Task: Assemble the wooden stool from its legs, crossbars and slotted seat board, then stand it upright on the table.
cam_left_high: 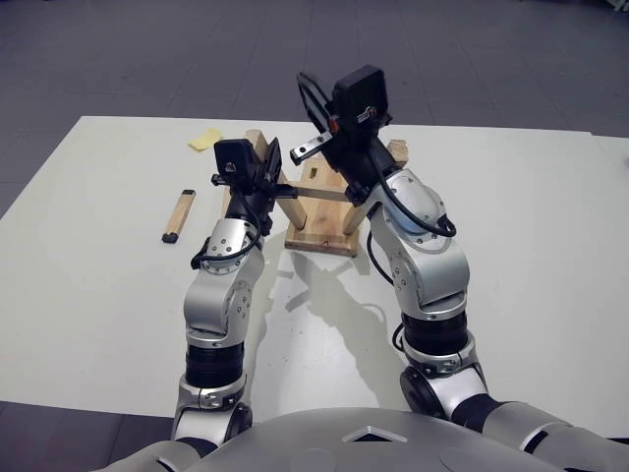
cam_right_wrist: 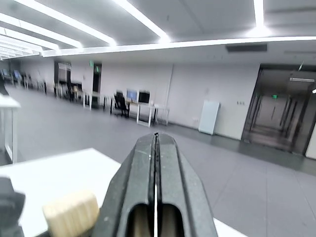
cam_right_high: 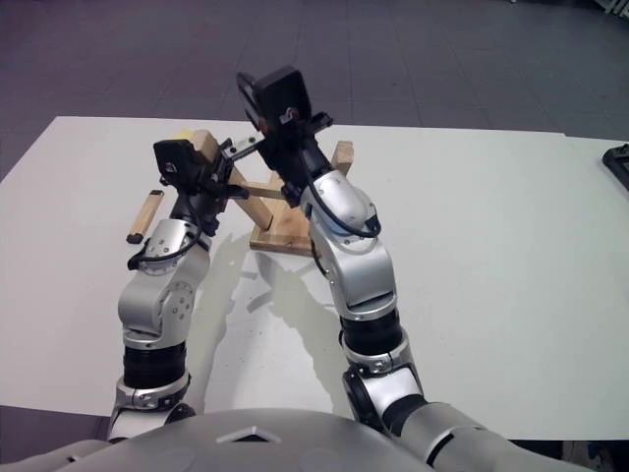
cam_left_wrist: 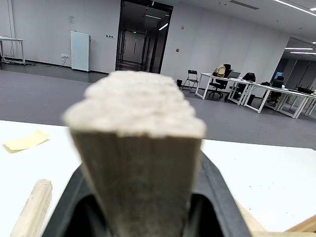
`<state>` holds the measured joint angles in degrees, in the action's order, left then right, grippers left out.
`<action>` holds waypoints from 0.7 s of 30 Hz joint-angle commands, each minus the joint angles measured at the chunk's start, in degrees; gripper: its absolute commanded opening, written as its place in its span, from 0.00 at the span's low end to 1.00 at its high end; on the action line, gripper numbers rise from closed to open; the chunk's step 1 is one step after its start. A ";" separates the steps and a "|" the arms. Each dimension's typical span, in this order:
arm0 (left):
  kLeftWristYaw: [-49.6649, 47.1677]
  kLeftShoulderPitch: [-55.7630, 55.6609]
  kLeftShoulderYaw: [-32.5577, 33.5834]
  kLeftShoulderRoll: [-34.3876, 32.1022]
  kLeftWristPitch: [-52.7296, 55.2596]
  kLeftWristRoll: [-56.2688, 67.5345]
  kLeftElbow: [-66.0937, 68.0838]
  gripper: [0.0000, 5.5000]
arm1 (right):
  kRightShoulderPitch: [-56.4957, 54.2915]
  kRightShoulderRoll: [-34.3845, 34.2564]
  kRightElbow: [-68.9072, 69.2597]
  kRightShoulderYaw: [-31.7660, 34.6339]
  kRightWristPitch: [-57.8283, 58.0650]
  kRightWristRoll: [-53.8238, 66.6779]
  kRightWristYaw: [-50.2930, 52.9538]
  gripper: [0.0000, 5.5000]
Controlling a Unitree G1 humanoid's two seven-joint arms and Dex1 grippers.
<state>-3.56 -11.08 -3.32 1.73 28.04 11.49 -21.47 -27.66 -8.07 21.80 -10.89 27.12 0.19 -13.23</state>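
Clamping a stool leg (cam_left_wrist: 136,163), the left gripper (cam_left_high: 263,167) sits near the right gripper (cam_right_wrist: 155,143), clenched empty.

Dark grey tiled floor (cam_left_high: 147,49) stretching far; long ceiling light strips (cam_right_wrist: 173,46) glowing; white office desks (cam_left_wrist: 266,91) standing before a pale wall (cam_left_wrist: 217,44).

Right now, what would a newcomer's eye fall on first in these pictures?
The half-built stool stands upside down in the middle of the table, seat board flat, legs up. The left gripper has its fingers shut on one leg's top; the right gripper, fingers shut on nothing, hangs above the stool. A loose wooden bar lies to its left.
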 commanded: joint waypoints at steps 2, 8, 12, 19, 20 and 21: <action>-0.02 5.33 -1.06 0.43 6.53 -0.12 5.17 0.19 | -2.36 -6.77 -1.52 6.18 -1.16 11.73 2.19 0.00; 0.12 5.22 -1.17 0.65 6.27 -0.10 5.48 0.19 | -2.21 -11.71 -4.76 15.36 4.81 36.88 7.72 0.00; 0.31 5.42 -1.24 0.64 6.20 -0.09 5.34 0.19 | -1.97 -9.80 -2.09 13.05 4.71 45.20 8.22 0.00; 0.38 5.43 -1.20 0.67 5.53 -0.39 5.69 0.18 | -3.63 -3.35 1.68 5.55 1.90 46.63 6.51 0.00; 0.34 5.43 -1.23 0.72 5.45 -0.44 5.72 0.18 | -3.72 -2.02 -0.27 4.12 2.25 43.87 7.62 0.00; 0.33 5.37 -1.29 0.77 5.39 -0.50 5.78 0.18 | -3.54 -0.34 -2.73 2.19 2.61 40.21 8.41 0.00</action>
<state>-3.31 -11.10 -3.28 2.18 27.64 11.36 -21.33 -28.19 -8.08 23.25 -5.10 28.71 46.38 -6.55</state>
